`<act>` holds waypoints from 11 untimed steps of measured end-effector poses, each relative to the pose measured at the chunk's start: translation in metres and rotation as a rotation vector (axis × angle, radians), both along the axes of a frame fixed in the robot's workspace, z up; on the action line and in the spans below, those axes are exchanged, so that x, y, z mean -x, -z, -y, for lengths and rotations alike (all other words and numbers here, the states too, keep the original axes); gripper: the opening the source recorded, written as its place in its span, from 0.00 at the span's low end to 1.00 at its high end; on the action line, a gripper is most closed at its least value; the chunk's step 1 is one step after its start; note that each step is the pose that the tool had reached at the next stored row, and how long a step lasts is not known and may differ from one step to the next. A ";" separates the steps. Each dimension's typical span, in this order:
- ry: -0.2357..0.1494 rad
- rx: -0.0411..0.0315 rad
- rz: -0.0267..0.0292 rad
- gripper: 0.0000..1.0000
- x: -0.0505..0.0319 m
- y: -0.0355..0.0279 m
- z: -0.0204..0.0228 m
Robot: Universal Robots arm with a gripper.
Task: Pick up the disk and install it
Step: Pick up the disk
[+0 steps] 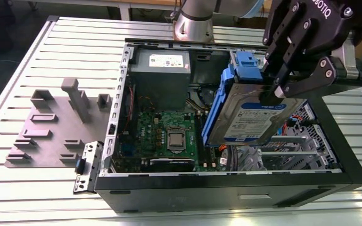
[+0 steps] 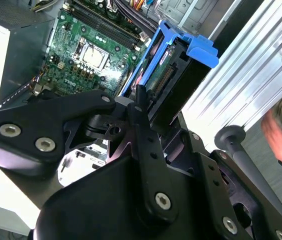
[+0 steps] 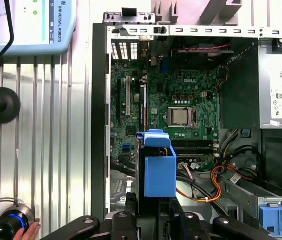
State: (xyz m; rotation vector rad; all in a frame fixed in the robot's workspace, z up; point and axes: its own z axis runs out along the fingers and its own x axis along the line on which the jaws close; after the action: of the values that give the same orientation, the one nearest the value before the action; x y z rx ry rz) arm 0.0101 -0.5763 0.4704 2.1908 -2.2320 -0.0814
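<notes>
Item: the disk point(image 1: 251, 120). A silver-grey drive with a white-and-blue label, framed by blue carrier rails. It is held off the floor of the open computer case point(image 1: 231, 190), above the case's interior and toward the wall on the exterior view's right. It is tilted, with the labelled face turned toward the case's front edge. In the second wrist view the disk point(image 2: 167, 79) is seen end-on, with its connector row exposed. In the first wrist view the disk point(image 3: 159, 167) is presented by its blue carrier end, over the motherboard's lower edge.

Item: the gripper point(image 1: 270, 98). Black, two-fingered, clenched on the upper edge of the disk, one finger on each face. The grip is also shown in the second wrist view point(image 2: 156, 114) and the first wrist view point(image 3: 153, 212).

Item: motherboard point(image 1: 168, 136). Green, laid flat on the case floor, beside and below the disk.

Item: power supply point(image 1: 160, 66). A grey box set in the case's far corner.

Item: blue bracket point(image 1: 246, 59). Fixed in the upper bay, just behind the disk.

Item: fixture plate point(image 1: 55, 127). Grey, with raised blocks, laid on the slatted table point(image 1: 17, 197) beside the case's outer wall.

Item: a person's hand point(image 2: 278, 137). Seen off the table's edge.
</notes>
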 end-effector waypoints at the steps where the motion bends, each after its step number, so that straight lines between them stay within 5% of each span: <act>1: 0.000 0.0000 -0.0001 0.35 0.0000 0.0000 0.0000; 11: 0.000 -0.0002 -0.0001 0.35 -0.0108 0.0003 0.0000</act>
State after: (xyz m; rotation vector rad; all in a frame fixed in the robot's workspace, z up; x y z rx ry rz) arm 0.0209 -0.5763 0.4701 2.1908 -2.2321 -0.0817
